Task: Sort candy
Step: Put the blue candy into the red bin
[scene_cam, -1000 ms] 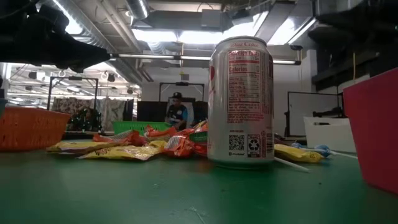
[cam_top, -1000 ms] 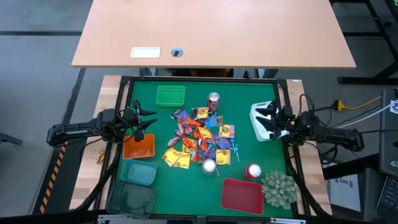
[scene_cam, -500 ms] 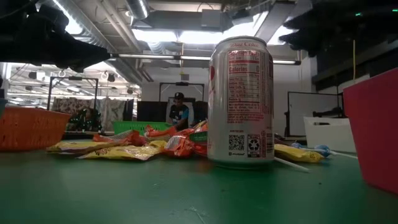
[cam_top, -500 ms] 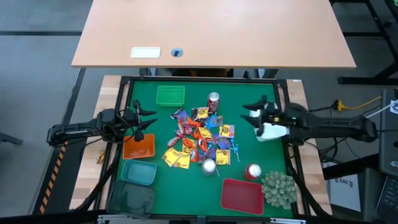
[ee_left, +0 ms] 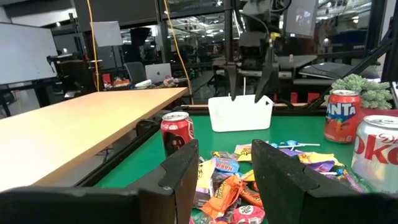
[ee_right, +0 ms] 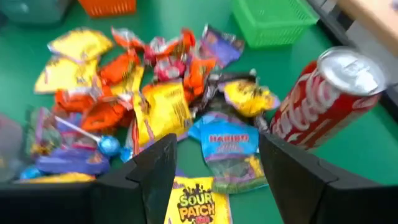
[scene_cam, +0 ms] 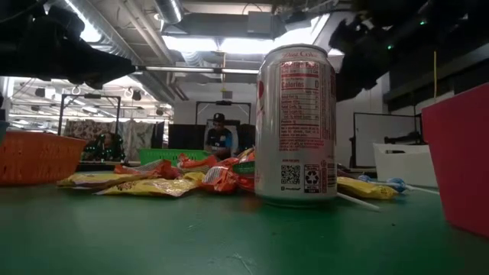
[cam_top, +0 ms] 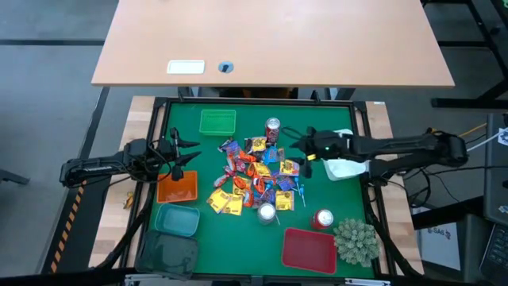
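The candy (cam_top: 254, 179) lies in a loose pile at the middle of the green table: small packets in yellow, orange-red, blue and purple wrappers, also seen in the right wrist view (ee_right: 161, 109) and the low view (scene_cam: 160, 182). My right gripper (cam_top: 304, 148) hangs open above the pile's right far edge, next to the far red can (cam_top: 272, 129). In its wrist view (ee_right: 214, 180) a blue packet (ee_right: 227, 142) and a yellow packet (ee_right: 198, 204) lie between the fingers, below them. My left gripper (cam_top: 190, 151) waits open at the table's left side (ee_left: 227, 180).
Bins ring the pile: green (cam_top: 217, 121) far left, orange (cam_top: 176, 187), teal (cam_top: 176, 220) and dark (cam_top: 167, 254) on the left, red (cam_top: 308, 248) near right, white (cam_top: 343, 167) right. Two more cans (cam_top: 267, 212) (cam_top: 323, 218) and a spiky plant (cam_top: 355, 240) stand nearby.
My right gripper has swung from above the white bin toward the table's left, out over the right far edge of the candy pile, staying open. The candy and the cans have kept their places.
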You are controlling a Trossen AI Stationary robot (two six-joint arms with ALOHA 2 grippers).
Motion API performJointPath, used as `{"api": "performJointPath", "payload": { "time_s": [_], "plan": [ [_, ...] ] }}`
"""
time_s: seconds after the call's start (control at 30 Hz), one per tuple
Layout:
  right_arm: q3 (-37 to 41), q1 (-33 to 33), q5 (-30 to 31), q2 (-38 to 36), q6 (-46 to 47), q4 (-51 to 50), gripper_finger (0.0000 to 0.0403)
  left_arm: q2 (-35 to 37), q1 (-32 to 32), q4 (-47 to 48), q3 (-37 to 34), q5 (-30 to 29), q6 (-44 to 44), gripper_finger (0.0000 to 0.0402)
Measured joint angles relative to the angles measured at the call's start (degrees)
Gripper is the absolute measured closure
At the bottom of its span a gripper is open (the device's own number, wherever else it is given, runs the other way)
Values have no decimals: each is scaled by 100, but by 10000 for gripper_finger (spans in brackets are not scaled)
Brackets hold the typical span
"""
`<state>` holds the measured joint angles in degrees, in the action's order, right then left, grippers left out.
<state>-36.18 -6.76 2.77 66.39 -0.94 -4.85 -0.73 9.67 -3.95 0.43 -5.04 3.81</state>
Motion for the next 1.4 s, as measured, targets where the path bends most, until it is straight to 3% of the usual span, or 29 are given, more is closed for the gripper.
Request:
{"api": "performJointPath", "payload": {
  "time_s": [0.37,0.73,0.93,1.1,1.23,1.4],
  "plan": [
    [-142,0,561,978,-89,138,176,0,0,3,2,2,-72,261],
    [-143,-6,600,1981,-106,921,176,0,0,3,1,1,-72,261],
    [-140,-15,1110,2461,-109,1031,176,-1,0,3,1,1,-70,261],
    [-140,-17,962,2767,-109,1132,178,0,0,3,0,0,-70,261],
    [-153,-13,924,2926,-101,1206,200,0,0,3,0,0,-72,261],
    [-153,-13,907,2951,-104,1220,259,0,0,3,2,0,-72,261]
  ]
}}
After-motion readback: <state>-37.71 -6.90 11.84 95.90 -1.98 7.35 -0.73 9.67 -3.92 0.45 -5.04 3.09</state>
